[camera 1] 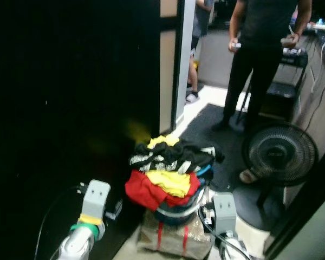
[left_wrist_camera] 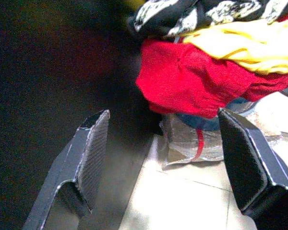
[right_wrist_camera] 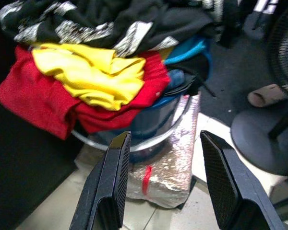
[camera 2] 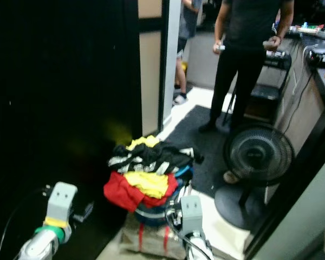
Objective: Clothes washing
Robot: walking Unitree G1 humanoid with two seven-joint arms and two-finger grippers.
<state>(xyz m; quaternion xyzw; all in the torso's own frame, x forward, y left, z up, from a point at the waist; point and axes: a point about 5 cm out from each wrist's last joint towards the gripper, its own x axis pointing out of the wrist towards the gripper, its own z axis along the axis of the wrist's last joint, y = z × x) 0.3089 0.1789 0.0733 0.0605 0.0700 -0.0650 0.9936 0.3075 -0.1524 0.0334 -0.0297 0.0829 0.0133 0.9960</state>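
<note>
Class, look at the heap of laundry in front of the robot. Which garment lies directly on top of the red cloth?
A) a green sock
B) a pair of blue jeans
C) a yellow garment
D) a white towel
C: in the right wrist view a crumpled yellow garment rests on the red cloth, with a black-and-white patterned piece lying above both in the heap.

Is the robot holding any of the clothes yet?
No. Both the left gripper and right gripper are open and hold nothing, short of the clothes pile.
</note>
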